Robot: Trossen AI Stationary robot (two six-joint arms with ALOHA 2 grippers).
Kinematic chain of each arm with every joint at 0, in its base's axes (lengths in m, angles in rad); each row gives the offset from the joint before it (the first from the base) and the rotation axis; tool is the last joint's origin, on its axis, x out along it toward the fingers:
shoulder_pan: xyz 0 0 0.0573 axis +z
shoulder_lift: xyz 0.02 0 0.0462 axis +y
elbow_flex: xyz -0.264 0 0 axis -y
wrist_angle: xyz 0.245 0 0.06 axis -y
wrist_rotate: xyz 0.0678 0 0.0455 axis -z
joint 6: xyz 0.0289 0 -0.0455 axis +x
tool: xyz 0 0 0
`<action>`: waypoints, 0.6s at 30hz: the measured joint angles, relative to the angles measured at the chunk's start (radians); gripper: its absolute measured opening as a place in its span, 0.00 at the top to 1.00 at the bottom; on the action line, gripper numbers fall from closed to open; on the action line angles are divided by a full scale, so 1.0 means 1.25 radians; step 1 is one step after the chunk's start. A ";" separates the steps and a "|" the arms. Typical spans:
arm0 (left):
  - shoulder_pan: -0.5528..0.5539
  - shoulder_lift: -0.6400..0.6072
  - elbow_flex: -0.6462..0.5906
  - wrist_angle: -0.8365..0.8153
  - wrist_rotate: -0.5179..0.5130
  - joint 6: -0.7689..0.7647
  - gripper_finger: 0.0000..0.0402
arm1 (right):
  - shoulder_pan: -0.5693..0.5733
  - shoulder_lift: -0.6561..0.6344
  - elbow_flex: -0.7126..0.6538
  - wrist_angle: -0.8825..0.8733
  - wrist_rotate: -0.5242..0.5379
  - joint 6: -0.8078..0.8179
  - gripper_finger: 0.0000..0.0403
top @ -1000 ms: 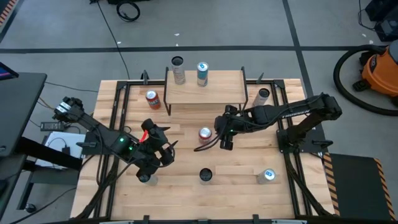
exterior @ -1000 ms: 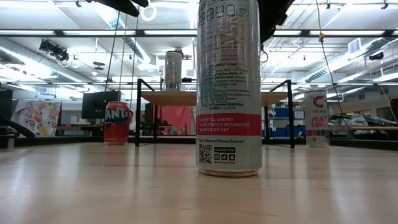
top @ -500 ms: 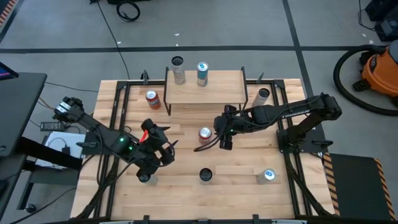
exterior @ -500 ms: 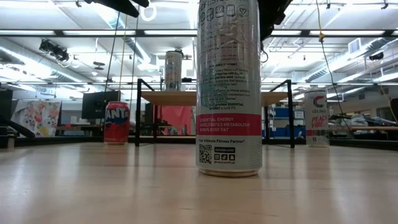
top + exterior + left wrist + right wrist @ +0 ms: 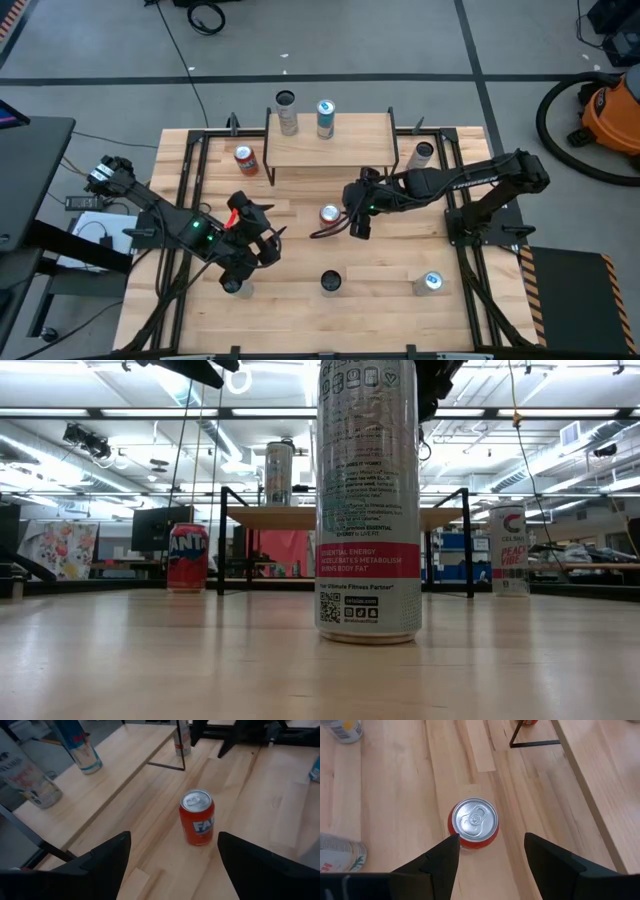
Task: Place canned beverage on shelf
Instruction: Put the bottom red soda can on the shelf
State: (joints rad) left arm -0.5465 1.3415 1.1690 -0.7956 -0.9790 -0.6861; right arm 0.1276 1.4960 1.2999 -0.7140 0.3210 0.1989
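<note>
Right gripper (image 5: 352,213), fingers spread, hovers beside 1 red can (image 5: 329,214), lined up for grasping; left gripper (image 5: 262,238) waits, fingers spread.

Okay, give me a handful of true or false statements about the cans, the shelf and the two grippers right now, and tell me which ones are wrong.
1. Two cans stand on the shelf. True.
2. The right gripper is shut on the red can. False: its fingers are open and still short of the can, not yet closed on it.
3. The red can in front of the right gripper stands upright on the table. True.
4. The left gripper holds a can. False: it is open and empty.
5. The shelf is full, with no room for another can. False: both cans stand near its back left, and most of the board is bare.
</note>
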 joint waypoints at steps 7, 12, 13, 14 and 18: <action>0.000 0.000 0.000 0.021 0.018 0.000 0.23 | 0.000 0.000 0.000 0.029 0.000 0.009 0.42; 0.000 0.000 0.000 0.037 0.041 0.000 0.23 | 0.000 0.000 0.000 0.032 0.013 0.034 0.42; 0.000 0.000 0.000 0.037 0.042 0.000 0.23 | 0.000 0.000 0.000 0.031 0.021 0.044 0.42; 0.000 0.000 0.000 0.037 0.042 0.000 0.23 | 0.000 0.000 0.000 0.030 0.026 0.049 0.42; 0.000 0.000 0.000 0.039 0.042 0.000 0.23 | 0.000 0.000 0.000 0.033 0.026 0.049 0.42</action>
State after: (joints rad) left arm -0.5465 1.3415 1.1694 -0.7464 -0.9268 -0.6857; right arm 0.1276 1.4964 1.2999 -0.6727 0.3538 0.2604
